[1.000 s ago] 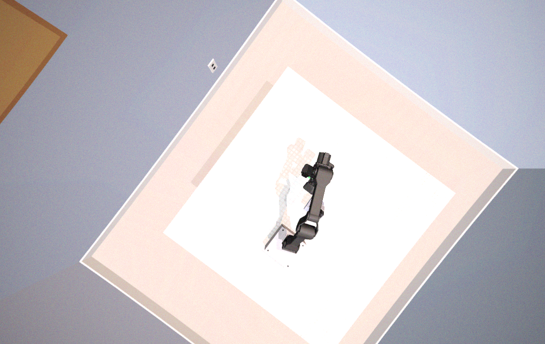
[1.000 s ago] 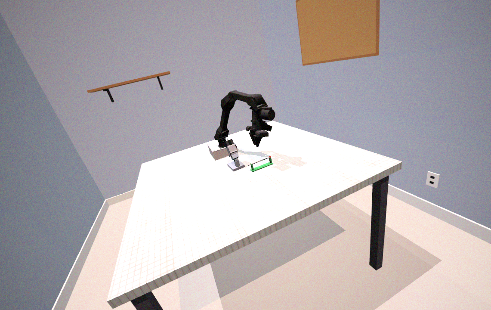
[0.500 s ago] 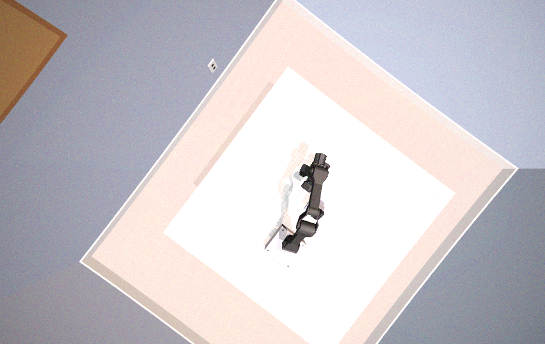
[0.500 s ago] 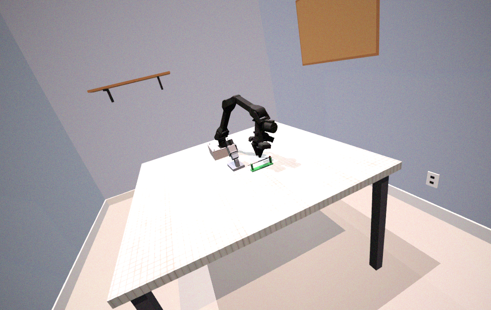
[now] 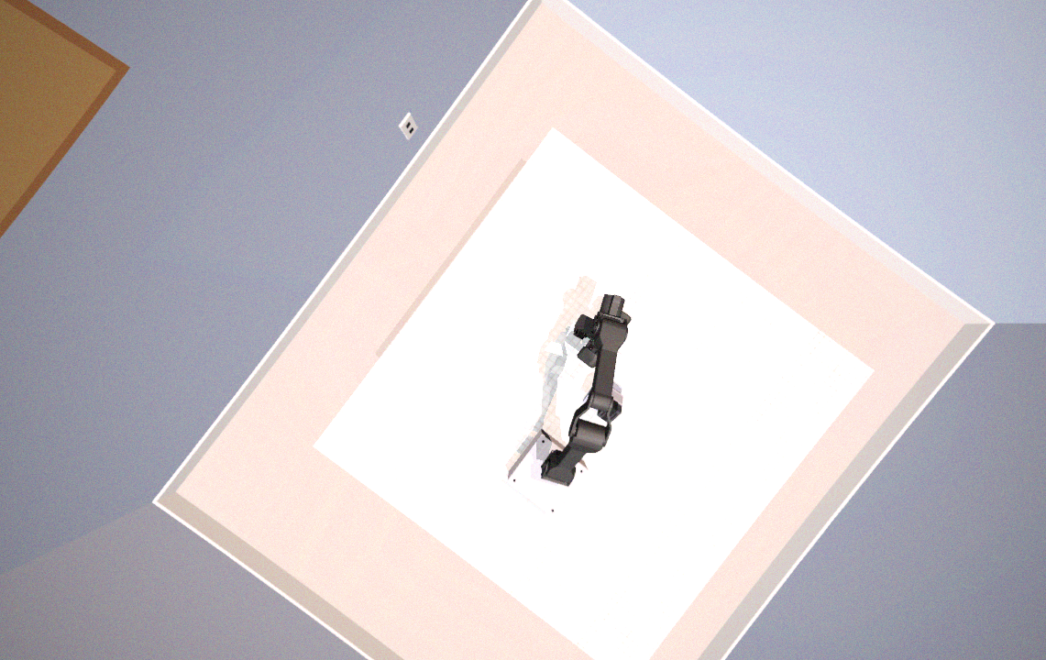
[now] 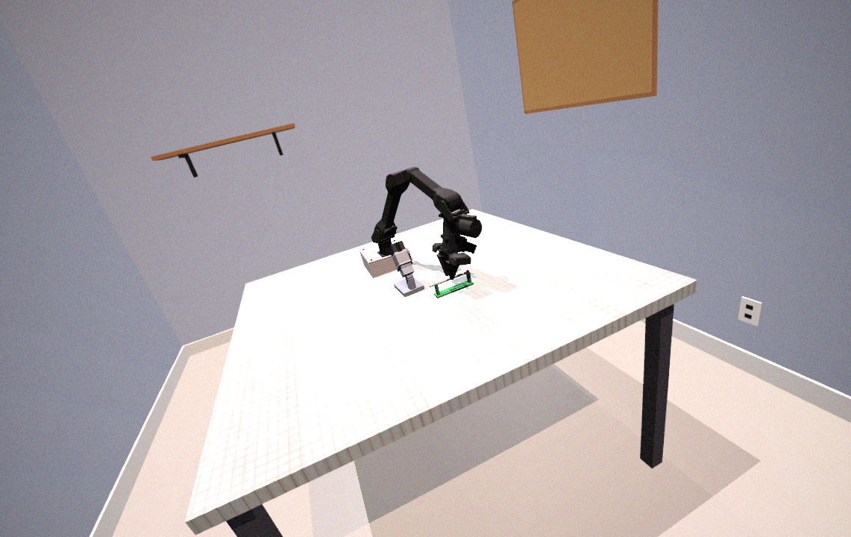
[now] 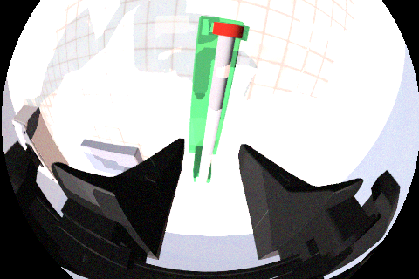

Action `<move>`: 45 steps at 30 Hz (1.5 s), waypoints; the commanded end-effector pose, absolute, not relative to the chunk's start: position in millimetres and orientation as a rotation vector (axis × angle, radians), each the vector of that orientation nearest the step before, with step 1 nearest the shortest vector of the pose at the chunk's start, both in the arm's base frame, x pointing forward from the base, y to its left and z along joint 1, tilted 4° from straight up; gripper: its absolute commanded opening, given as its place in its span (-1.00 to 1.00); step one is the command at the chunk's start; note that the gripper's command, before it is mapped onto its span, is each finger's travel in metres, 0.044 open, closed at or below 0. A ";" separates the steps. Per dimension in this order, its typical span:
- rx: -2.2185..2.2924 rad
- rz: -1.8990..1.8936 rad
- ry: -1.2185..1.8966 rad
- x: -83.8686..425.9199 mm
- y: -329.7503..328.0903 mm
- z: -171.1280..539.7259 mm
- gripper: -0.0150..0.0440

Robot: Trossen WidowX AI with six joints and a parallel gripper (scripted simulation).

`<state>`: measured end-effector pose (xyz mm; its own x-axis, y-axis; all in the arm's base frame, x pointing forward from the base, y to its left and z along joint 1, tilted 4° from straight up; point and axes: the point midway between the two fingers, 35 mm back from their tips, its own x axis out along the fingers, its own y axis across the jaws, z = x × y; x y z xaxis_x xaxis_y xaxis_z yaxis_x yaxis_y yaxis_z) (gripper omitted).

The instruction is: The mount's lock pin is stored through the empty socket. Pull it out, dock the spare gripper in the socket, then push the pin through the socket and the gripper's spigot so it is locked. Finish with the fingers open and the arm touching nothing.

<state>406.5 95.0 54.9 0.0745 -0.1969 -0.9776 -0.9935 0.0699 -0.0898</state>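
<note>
The lock pin [image 6: 438, 283] [image 7: 224, 48], pale with a red head [image 7: 228, 30], lies across the two posts of a green cradle [image 6: 456, 289] [image 7: 202, 113]. My gripper [image 6: 451, 277] [image 7: 212, 142] is open and empty, pointing down just above the pin. In the wrist view the pin's plain end runs between the fingertips, below them. The mount's grey base plate [image 6: 409, 288] [image 7: 111, 157] is beside the cradle. A tilted grey and dark body, seemingly the spare gripper [image 6: 403, 259], stands over that plate. The socket and how the body sits in it are too small to tell.
My arm's base box [image 6: 378, 264] [image 5: 538, 486] stands behind the mount. The arm [image 5: 604, 373] reaches over from it and hides the cradle in the top view. The mount and its tall tilted body stand close to one side of the cradle.
</note>
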 end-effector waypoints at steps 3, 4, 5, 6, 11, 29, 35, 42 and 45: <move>-1.333 0.993 1.327 407.0 95.4 42.8 0.12; -1.333 0.993 1.327 407.1 95.5 41.2 0.12; -1.333 0.993 1.327 407.2 95.6 39.6 0.12; -1.333 0.993 1.327 407.3 95.7 38.0 0.12; -1.333 0.993 1.327 407.6 96.2 29.9 0.12; -1.333 0.994 1.327 407.8 97.0 16.2 -0.24; -1.333 0.994 1.327 407.8 97.0 16.2 -0.49; -1.333 0.994 1.327 407.6 97.1 16.1 -0.49; -1.333 0.993 1.327 407.6 97.0 19.7 -0.49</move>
<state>407.5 97.1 16.4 0.0704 -0.1987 -0.9775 -0.9943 0.0653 -0.0849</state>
